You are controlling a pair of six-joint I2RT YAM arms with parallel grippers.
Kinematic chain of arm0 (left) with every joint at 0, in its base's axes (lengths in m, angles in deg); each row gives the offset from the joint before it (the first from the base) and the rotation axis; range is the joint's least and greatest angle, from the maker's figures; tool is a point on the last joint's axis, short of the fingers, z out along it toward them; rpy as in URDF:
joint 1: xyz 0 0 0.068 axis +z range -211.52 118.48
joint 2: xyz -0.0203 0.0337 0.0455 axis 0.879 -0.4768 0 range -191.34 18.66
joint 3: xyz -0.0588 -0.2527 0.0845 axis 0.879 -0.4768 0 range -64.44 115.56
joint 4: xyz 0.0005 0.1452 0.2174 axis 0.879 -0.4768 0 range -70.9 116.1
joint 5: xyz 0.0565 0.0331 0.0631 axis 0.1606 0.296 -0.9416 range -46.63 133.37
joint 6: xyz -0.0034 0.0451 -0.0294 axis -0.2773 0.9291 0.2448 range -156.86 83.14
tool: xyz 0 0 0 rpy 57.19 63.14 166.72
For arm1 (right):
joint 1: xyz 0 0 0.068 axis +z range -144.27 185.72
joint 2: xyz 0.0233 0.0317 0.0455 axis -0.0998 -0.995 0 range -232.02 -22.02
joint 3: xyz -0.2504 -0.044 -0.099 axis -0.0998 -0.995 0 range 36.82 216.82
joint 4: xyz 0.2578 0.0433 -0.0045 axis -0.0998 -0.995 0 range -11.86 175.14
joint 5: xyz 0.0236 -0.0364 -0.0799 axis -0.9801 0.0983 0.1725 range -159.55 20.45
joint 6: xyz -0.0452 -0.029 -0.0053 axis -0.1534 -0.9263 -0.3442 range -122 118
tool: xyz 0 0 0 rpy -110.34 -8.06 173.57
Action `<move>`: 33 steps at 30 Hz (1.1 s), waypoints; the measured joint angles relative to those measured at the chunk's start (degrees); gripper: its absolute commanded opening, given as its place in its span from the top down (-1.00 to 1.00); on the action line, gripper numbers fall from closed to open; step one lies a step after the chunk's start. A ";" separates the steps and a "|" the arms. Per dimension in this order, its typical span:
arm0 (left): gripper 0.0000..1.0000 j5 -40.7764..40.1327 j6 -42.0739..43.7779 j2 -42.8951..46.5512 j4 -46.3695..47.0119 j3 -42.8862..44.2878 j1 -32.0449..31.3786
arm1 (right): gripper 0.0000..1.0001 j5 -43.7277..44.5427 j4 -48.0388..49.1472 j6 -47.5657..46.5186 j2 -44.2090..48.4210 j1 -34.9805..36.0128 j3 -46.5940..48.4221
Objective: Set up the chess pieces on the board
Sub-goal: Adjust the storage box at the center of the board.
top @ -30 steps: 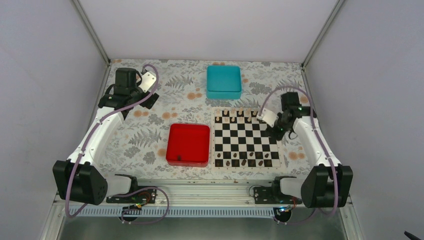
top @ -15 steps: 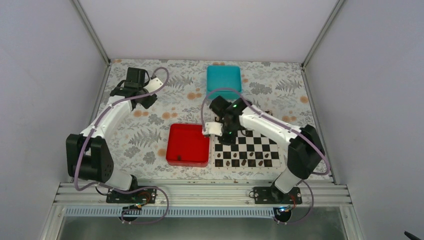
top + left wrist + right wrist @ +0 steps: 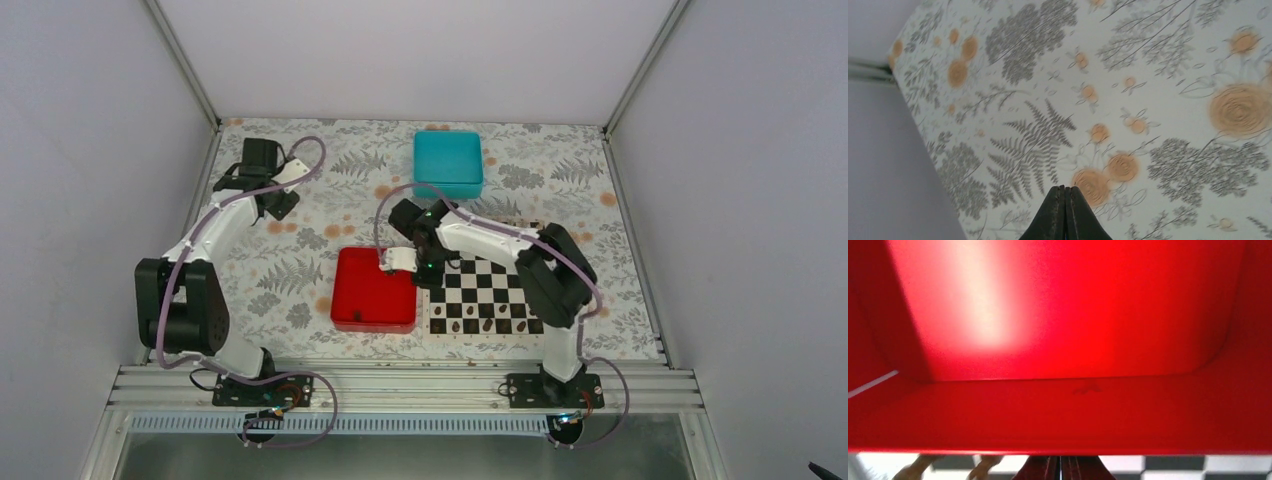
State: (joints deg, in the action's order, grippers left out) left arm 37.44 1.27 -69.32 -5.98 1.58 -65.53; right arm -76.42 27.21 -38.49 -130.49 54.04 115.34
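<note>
Floral cloth [image 3: 300, 270] carries the board [image 3: 492, 285] beside the red tray [image 3: 372, 280]. Our right gripper [image 3: 1060, 471] has swung from the board to the tray, closed and empty, likely to push the tray left; our left gripper [image 3: 1065, 212] has closed too. Dark chess pieces [image 3: 487, 325] line the near rank.

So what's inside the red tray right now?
One small dark piece sits near the near-left corner of the red tray; the rest of the visible floor is bare. The right gripper covers the far-right corner from above, so that spot is hidden.
</note>
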 measured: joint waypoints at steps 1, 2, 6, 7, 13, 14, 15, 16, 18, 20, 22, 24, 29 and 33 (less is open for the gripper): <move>0.95 -0.13 0.00 0.37 0.00 -0.24 0.87 | 0.92 0.28 0.42 0.13 -1.64 0.00 1.57; 0.95 -0.15 0.00 0.81 -0.02 -0.42 1.77 | 0.92 0.42 0.92 0.20 -3.13 0.00 3.19; 0.95 -0.09 0.00 3.30 0.13 -1.01 5.38 | 0.92 0.52 1.95 0.55 -10.82 0.07 15.15; 0.95 -0.07 0.00 3.96 0.22 -1.25 6.01 | 0.92 0.57 1.92 0.59 -12.94 0.20 18.75; 0.95 0.22 0.09 7.10 -0.13 -4.11 8.24 | 0.92 0.48 1.29 0.63 -28.46 2.08 43.89; 0.95 0.37 0.24 7.48 -0.50 -4.59 8.59 | 0.92 0.22 1.38 0.63 -30.38 2.58 46.73; 0.95 0.46 0.33 7.78 -0.87 -4.92 8.79 | 0.92 -0.07 1.38 0.61 -31.26 3.06 47.84; 0.95 0.57 0.48 8.13 -1.18 -5.33 8.94 | 0.92 -0.17 1.25 0.59 -31.39 3.50 47.93; 0.95 0.83 0.92 8.68 -1.90 -6.01 9.16 | 0.92 -0.50 1.40 0.57 -30.29 4.26 46.16; 0.95 1.73 1.46 8.76 -2.91 -6.36 9.16 | 0.92 -0.61 2.51 0.61 -26.69 4.81 40.61; 0.95 3.08 1.90 8.55 -4.02 -6.36 9.16 | 0.92 -0.50 3.17 0.79 -21.05 5.01 32.96; 0.95 4.59 2.21 8.07 -4.79 -6.36 9.14 | 0.92 -0.24 3.17 1.14 -14.38 5.25 25.55; 0.95 7.37 3.54 4.79 -6.58 -6.56 9.05 | 0.92 1.36 2.78 2.32 -1.31 5.25 15.10; 0.95 8.74 5.16 2.84 -8.24 -7.43 8.98 | 0.92 1.44 0.39 2.32 2.32 5.86 9.94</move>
State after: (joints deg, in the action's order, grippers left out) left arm 46.18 6.43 -66.48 -14.22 -5.85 -56.55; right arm -74.98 27.60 -36.17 -128.17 59.90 125.28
